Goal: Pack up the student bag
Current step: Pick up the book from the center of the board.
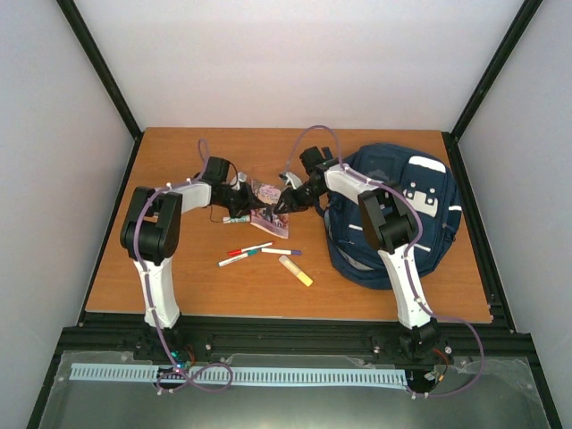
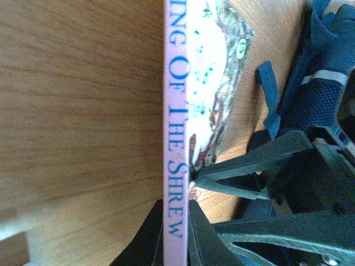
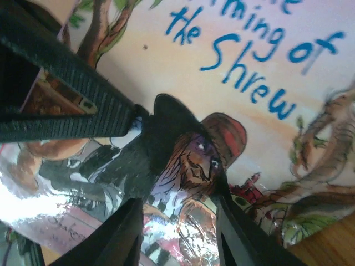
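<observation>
Clamps the book (image 2: 173, 138) by its spine in the left fingers (image 2: 202, 238), lengthwise ahead. Holds right fingers (image 3: 119, 235) parted at the cover, grasping nothing. Has the backpack (image 1: 420, 223) on the counter (image 1: 179, 161), right of the book, under the right arm.

Book (image 1: 268, 220) left of student bag (image 1: 440, 234)

navy bag (image 1: 442, 228) w/ white stripes, pink-spine book (image 2: 175, 138)
</observation>
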Controlling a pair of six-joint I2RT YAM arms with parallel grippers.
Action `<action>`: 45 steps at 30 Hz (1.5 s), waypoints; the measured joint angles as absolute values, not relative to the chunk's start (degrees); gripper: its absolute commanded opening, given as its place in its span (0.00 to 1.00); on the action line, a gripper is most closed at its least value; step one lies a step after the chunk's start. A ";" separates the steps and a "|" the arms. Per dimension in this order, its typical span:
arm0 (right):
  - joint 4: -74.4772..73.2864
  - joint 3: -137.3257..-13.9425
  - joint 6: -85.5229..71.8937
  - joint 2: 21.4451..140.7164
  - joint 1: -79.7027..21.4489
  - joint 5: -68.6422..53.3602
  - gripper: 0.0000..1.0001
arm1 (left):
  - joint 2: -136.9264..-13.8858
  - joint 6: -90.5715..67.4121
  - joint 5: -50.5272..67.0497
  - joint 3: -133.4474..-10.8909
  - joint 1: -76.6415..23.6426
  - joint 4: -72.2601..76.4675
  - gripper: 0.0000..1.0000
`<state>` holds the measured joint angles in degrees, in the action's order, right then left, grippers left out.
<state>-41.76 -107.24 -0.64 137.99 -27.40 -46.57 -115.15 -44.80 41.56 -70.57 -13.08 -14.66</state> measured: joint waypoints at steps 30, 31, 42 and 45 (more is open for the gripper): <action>-46.33 -103.88 3.01 130.10 -28.71 -43.48 0.66 | -135.48 -41.06 47.70 -96.27 -4.21 -21.58 0.01; -46.68 -103.90 3.31 130.10 -28.71 -43.46 0.66 | -135.48 -40.69 47.92 -96.27 -4.16 -21.89 0.01; -51.27 -106.78 11.81 130.10 -28.71 -44.18 0.66 | -132.20 -39.09 50.06 -89.45 -4.12 -21.50 0.01; -52.77 -107.53 14.87 130.10 -28.97 -44.01 0.65 | -129.54 -39.22 50.24 -85.03 -4.40 -20.58 0.01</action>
<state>-52.77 -107.53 14.87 130.10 -28.97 -44.01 -129.54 -39.22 50.24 -85.03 -4.40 -20.58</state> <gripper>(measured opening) 0.658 0.049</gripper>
